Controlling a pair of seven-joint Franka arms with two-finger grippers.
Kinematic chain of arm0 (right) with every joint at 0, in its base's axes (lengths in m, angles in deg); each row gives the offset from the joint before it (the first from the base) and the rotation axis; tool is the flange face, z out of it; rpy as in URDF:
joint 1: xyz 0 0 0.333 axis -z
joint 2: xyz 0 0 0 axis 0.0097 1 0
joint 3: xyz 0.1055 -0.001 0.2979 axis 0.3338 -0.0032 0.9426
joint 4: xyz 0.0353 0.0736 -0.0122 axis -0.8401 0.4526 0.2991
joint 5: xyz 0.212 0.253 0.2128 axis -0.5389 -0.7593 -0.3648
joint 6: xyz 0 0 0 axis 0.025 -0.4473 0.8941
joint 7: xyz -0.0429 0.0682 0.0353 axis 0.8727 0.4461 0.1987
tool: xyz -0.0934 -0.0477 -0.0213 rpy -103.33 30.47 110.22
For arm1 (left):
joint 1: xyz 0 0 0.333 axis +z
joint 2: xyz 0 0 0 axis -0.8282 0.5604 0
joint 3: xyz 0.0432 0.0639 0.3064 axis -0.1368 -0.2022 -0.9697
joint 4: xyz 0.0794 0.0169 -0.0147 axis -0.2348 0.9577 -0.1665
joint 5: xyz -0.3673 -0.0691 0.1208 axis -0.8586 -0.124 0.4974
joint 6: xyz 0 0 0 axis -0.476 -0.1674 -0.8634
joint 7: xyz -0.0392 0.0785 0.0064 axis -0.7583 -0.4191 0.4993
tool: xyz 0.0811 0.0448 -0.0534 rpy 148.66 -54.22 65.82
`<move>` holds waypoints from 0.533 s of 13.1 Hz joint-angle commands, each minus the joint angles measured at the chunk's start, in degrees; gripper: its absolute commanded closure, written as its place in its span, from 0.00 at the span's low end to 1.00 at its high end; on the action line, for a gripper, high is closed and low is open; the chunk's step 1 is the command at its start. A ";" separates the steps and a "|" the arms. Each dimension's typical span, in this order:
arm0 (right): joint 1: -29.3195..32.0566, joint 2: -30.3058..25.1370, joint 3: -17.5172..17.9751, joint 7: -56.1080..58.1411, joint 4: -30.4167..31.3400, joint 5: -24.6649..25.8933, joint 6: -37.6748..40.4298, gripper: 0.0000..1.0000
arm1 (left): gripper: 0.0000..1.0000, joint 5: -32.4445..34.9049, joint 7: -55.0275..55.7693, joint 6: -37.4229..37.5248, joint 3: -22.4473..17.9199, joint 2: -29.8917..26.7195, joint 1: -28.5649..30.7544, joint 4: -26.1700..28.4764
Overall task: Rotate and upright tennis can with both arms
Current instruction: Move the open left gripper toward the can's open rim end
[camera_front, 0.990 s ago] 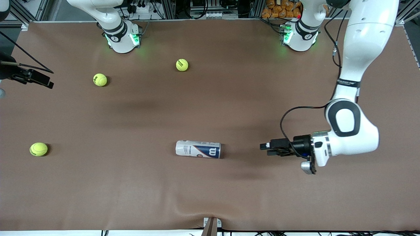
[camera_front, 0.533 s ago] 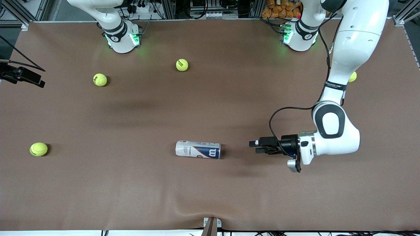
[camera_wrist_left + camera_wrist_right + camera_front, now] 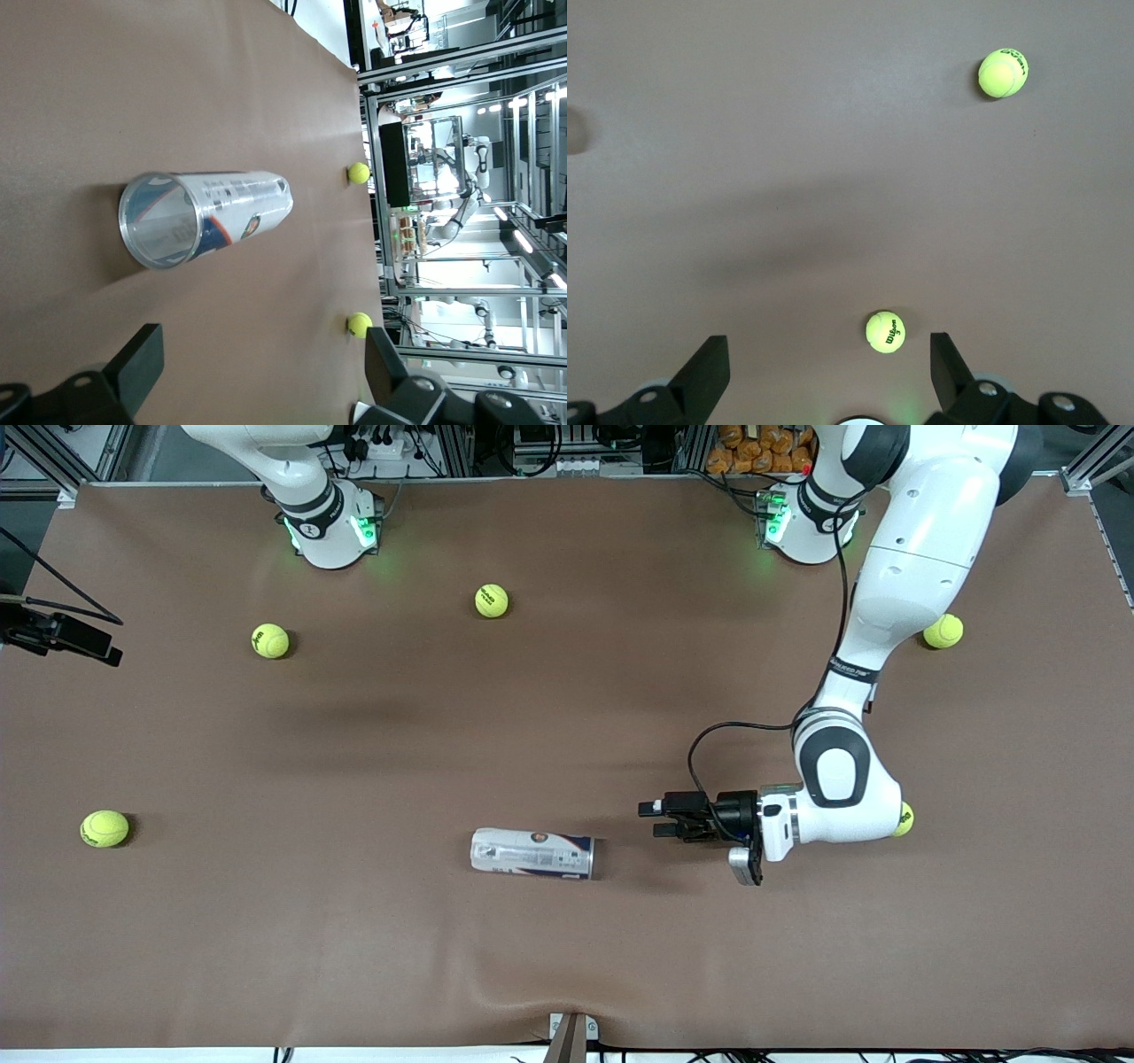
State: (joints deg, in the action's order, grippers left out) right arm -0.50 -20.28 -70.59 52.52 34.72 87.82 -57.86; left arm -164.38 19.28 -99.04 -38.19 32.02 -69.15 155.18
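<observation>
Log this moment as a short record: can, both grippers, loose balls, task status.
tennis can: lying on its side on the brown table, open end toward the left arm's end
left gripper: open, higher than the can and a little short of its open end, not touching it
right gripper: open, over bare table at the right arm's end, near a tennis ball; that arm waits
tennis balls: five scattered in the front view, none in the can
status: can not yet gripped or upright

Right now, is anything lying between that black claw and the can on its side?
No. Front view shows only bare brown table between the open left gripper and the tennis can.
</observation>
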 commanded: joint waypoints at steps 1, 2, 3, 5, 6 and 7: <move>1.17 0.17 0.64 1.07 -0.40 0.10 0.52 0.00 | 0.00 -1.45 -2.17 -2.91 -0.25 2.09 -1.79 -2.94; 1.09 0.17 0.64 1.15 -0.40 0.10 0.44 0.00 | 0.00 -1.54 -2.70 -3.18 -0.25 3.58 -1.88 -4.69; 1.09 0.25 0.64 1.15 -0.49 0.10 0.17 0.00 | 0.00 -1.54 -2.79 -3.27 -0.25 5.08 -1.88 -6.19; 1.26 0.60 0.55 1.33 -0.58 0.10 0.00 0.00 | 0.00 -1.54 -3.84 -4.40 -0.25 7.89 -1.88 -9.35; 1.26 1.04 0.64 1.33 -0.58 0.01 0.00 0.00 | 0.00 -1.54 -3.93 -4.76 -0.25 9.12 -1.97 -10.76; 1.26 1.13 0.64 1.24 -0.66 -0.43 -0.53 0.00 | 0.00 -1.63 -4.54 -6.07 -0.25 9.48 -2.15 -11.12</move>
State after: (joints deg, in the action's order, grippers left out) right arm -0.38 -19.99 -70.61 52.76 34.75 87.79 -58.01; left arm -164.41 16.38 -103.52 -38.26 38.66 -70.70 147.99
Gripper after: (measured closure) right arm 0.000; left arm 0.000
